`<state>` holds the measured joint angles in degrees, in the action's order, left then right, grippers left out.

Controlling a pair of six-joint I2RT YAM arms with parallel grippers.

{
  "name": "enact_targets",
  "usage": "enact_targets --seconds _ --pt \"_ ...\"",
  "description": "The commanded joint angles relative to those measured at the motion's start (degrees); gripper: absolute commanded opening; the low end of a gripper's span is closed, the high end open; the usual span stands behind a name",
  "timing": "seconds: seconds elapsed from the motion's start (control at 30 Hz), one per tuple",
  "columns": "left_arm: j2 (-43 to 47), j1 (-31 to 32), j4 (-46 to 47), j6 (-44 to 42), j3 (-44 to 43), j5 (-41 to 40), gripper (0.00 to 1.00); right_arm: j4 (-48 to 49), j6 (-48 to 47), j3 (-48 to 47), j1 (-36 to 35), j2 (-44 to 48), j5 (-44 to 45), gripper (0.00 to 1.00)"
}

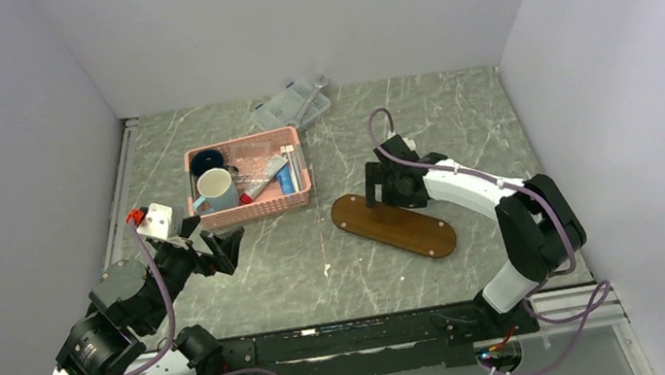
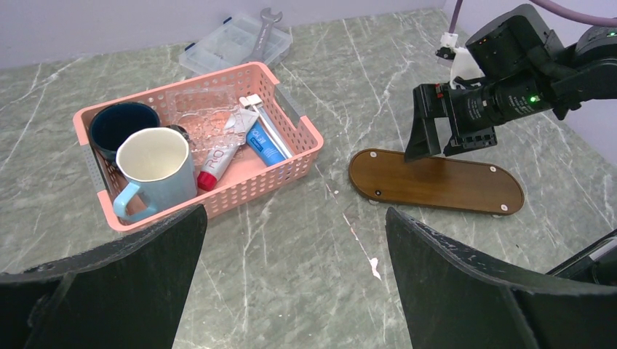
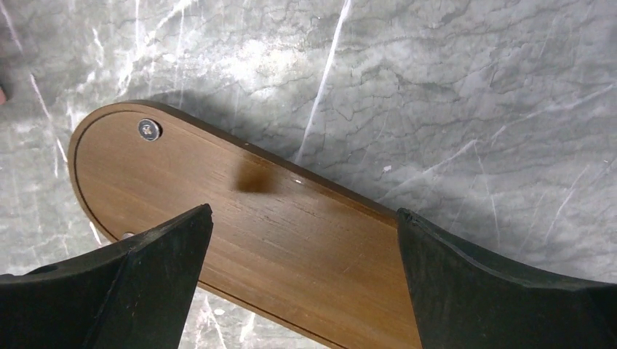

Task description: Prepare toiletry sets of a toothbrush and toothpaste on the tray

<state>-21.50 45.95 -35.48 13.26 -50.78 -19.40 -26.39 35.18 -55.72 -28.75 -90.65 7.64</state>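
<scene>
The dark-brown oval tray lies bare on the marble, right of centre. My right gripper hovers open and empty over its left end; in the right wrist view the tray lies between the fingers. A bright blue toothpaste tube and a pale tube with a red cap lie in the pink basket, beside a thin white toothbrush. My left gripper is open and empty above the table, just in front of the basket; it also shows in the left wrist view.
The basket also holds a pale blue mug, a dark blue mug and a clear wrapper. A clear plastic box with a wrench on it sits at the back. Grey walls close in left, right and back.
</scene>
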Motion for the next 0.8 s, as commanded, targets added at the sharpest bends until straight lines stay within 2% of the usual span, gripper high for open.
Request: enact_targets --seconds 0.0,0.3,0.77 --pt "0.1 0.2 -0.2 0.7 -0.3 -0.1 0.99 -0.4 0.3 -1.3 -0.3 2.5 2.9 1.00" --pt "0.0 0.2 -0.4 0.8 -0.3 -0.6 0.99 1.9 -2.3 -7.4 -0.3 -4.5 0.1 1.00" --pt "-0.6 0.2 -0.3 0.6 -0.3 -0.3 0.99 9.4 -5.2 -4.6 -1.4 -5.5 -10.2 1.00"
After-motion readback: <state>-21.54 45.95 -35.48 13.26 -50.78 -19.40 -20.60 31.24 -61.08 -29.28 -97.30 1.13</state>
